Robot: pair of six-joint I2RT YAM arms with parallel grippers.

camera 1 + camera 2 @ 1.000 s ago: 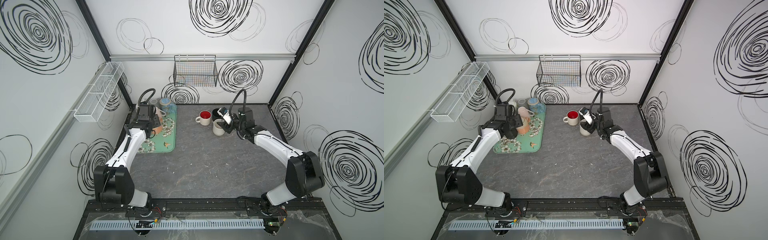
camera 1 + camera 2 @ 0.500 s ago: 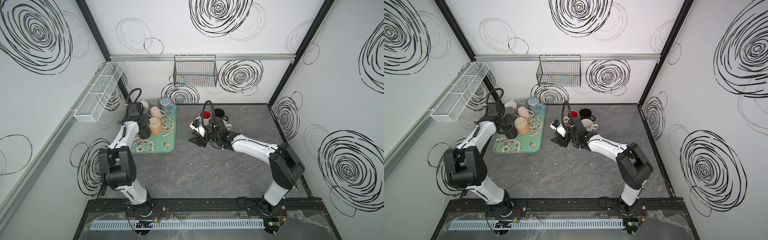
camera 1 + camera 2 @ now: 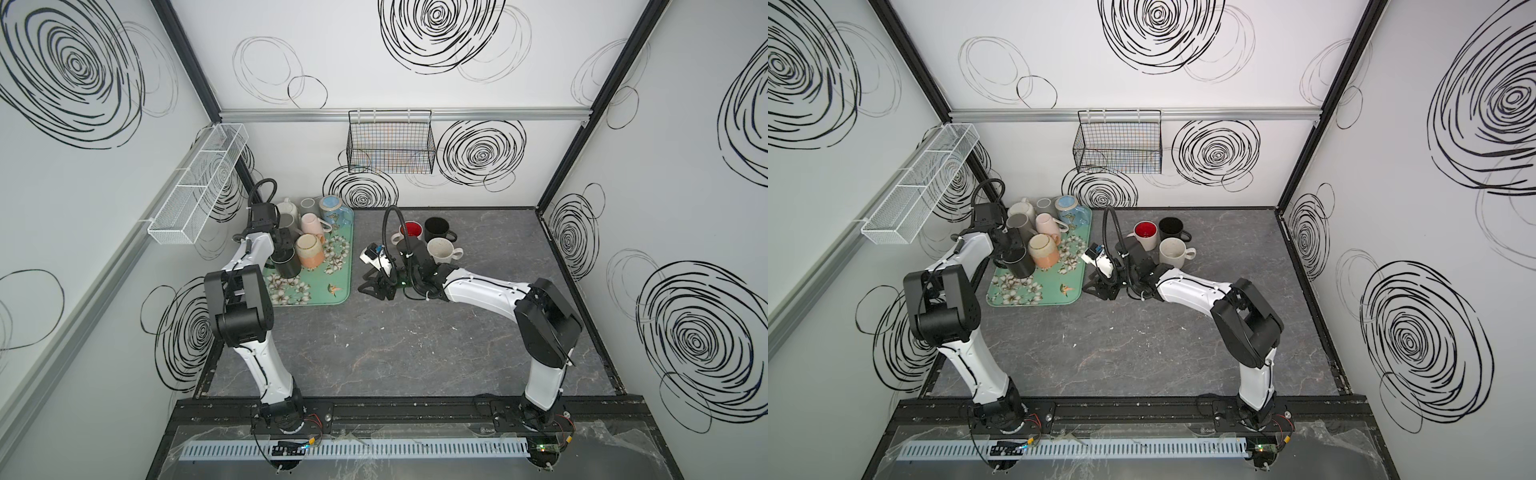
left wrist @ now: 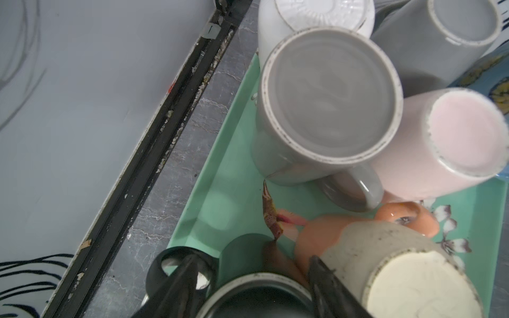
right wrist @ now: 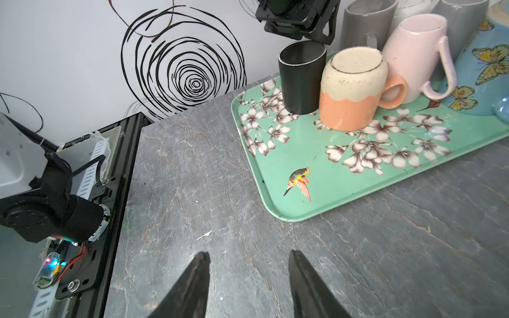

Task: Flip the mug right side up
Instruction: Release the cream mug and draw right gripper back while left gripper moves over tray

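Swinging off the upright mugs (image 3: 440, 249), right gripper (image 5: 249, 253) is hanging part open and empty at 4 o'clock of the tray (image 5: 344, 192), while left gripper (image 4: 253, 257) is sitting around the upside-down black mug (image 5: 301, 79) at the tray's 9 o'clock, squeezing or not I cannot tell, and needing a firm side hold because it looks hard, slippery and breakable.

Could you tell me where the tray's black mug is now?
In both top views the black mug stands at the tray's left edge, beside the peach mug, under the left gripper.

Matt veined stone look on the worktop (image 5: 220, 165), glossy plastic on the tray (image 5: 344, 187), smooth glaze on the black mug (image 5: 301, 82), metal wire for the basket (image 3: 390, 145).
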